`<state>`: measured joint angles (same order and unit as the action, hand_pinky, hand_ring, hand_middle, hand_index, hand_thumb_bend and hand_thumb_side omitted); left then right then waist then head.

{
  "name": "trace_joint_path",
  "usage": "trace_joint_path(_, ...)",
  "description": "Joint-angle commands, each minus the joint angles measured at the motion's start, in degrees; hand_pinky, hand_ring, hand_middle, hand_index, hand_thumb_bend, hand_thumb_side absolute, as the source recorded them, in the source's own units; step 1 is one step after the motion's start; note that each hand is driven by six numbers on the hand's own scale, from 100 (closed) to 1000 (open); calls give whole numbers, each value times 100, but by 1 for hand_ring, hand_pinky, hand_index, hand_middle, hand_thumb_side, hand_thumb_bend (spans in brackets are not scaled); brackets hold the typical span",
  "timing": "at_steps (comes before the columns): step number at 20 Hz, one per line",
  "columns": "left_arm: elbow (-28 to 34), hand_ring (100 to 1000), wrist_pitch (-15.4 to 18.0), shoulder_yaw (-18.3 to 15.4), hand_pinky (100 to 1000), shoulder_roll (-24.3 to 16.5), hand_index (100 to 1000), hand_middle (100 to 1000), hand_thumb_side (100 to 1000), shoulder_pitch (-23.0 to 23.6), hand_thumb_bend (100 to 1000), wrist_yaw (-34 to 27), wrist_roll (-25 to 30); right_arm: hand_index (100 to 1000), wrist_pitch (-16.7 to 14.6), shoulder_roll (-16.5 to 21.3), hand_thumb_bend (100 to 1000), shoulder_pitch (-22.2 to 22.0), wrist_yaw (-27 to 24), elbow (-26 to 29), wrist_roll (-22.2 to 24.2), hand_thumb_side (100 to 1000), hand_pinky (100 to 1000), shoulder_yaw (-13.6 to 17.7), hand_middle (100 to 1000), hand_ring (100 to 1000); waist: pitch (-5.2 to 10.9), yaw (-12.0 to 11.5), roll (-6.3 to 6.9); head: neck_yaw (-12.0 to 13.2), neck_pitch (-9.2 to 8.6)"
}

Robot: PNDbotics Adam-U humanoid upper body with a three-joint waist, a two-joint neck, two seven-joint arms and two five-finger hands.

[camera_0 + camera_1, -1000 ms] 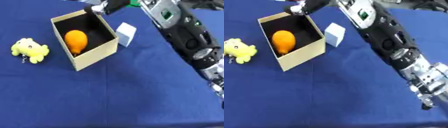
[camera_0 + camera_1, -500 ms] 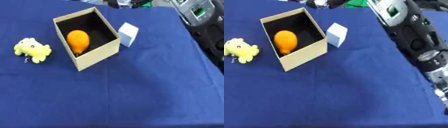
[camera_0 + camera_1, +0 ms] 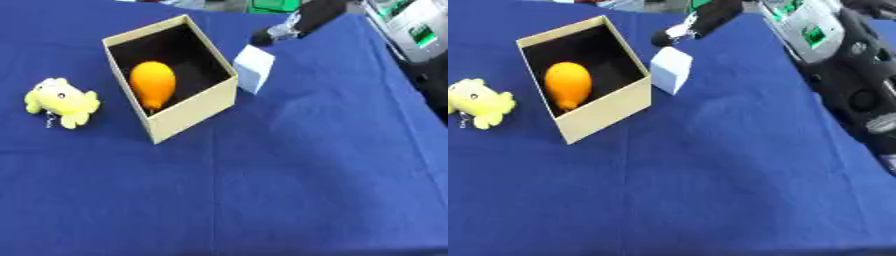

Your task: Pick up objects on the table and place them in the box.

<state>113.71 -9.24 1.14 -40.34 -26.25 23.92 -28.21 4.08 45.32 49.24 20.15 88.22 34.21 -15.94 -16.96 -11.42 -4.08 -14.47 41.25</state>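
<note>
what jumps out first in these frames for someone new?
The open tan cardboard box left of centre on the blue tablecloth, with an orange fruit-shaped object lying inside. Next, the yellow plush toy on the cloth to the box's left, and the small white cube close by the box's right side. The robot's black right hand reaches down from the top edge, its fingertips well above the table, beyond the cube.

The right arm was bulky and mostly black, with silver-grey joints; one pale grey panel bore small green markings. The right hand was black — its fingers dark, with silvery parts behind them.
</note>
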Motion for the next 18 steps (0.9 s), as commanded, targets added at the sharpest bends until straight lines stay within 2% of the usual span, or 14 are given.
trace_joint_path(1, 88, 836, -2, -90, 591, -146, 823, 723, 1000, -62, 571, 6, -12, 999, 14, 227, 704, -2, 148, 25, -64, 606, 916, 25, 892, 962, 99, -9, 40, 23, -55)
trace_joint_path(2, 88, 836, -2, -90, 591, -142, 823, 723, 1000, -65, 571, 5, -12, 999, 43, 225, 716, -36, 183, 3, -96, 659, 916, 11, 891, 962, 96, -12, 38, 25, -59)
trace_joint_path(9, 88, 836, 2, -90, 590, -117, 820, 723, 1000, -97, 567, 4, -18, 989, 319, 85, 731, -181, 347, -158, -448, 723, 909, -14, 873, 953, 55, -31, 22, 64, -72)
trace_joint_path(13, 88, 836, 7, -91, 589, -107, 819, 722, 1000, -121, 569, 4, -22, 984, 483, -1, 742, -215, 420, -280, -647, 715, 908, -47, 874, 951, 32, -53, 6, 86, -71)
trace_joint_path(18, 88, 835, 16, -90, 588, -94, 818, 722, 1000, -141, 567, 3, -24, 965, 642, -103, 766, -258, 852, -417, -798, 726, 917, -173, 874, 962, -2, -75, -22, 96, -88)
